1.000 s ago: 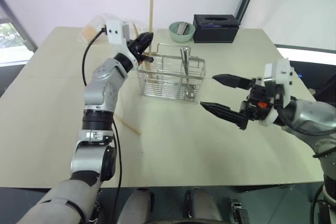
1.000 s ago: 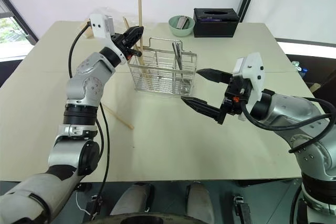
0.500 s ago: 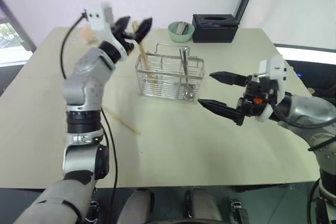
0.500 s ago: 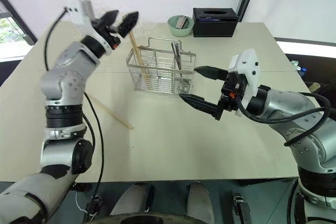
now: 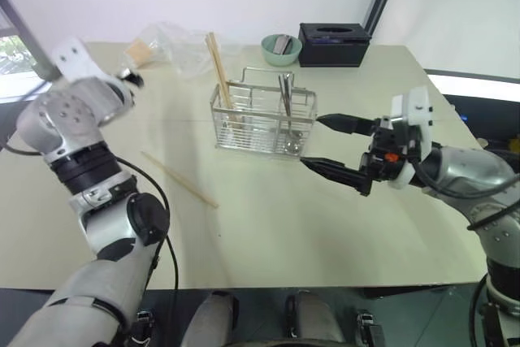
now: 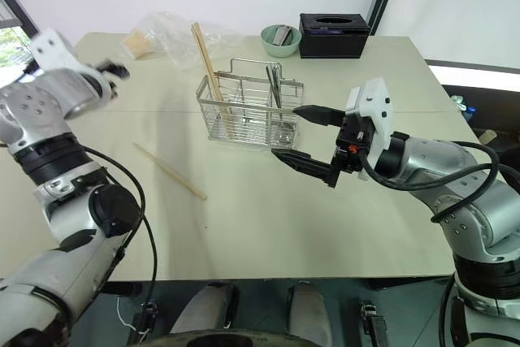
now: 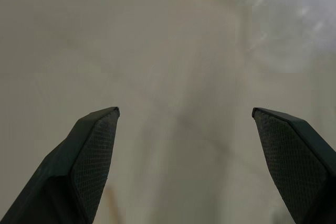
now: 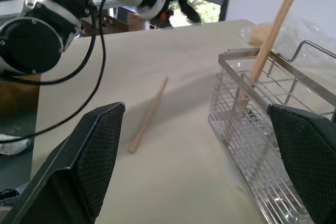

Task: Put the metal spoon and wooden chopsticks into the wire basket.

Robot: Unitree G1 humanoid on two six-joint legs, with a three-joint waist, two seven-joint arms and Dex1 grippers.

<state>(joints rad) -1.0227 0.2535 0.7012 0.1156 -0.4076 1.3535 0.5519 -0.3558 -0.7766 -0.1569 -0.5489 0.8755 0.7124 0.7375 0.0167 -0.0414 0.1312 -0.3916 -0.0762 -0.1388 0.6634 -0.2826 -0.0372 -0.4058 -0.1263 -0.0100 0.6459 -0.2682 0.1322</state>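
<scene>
The left gripper [image 7: 185, 129] had let go and swung away from the silver wire basket [image 5: 262, 122], jaws spread and empty. Pale wooden chopsticks [image 5: 218, 69] and the shiny metal spoon [image 5: 285, 113] stood inside it; one more chopstick [image 5: 179, 179] still lay on the table beside it. The right gripper [image 5: 325, 145] hovered near the basket, wide apart, empty.

Pale table [image 5: 268, 233] with black tissue box [image 5: 334, 43] and green bowl [image 5: 281, 49] side by side at far edge, crumpled clear plastic bag [image 5: 166, 46] far left.
</scene>
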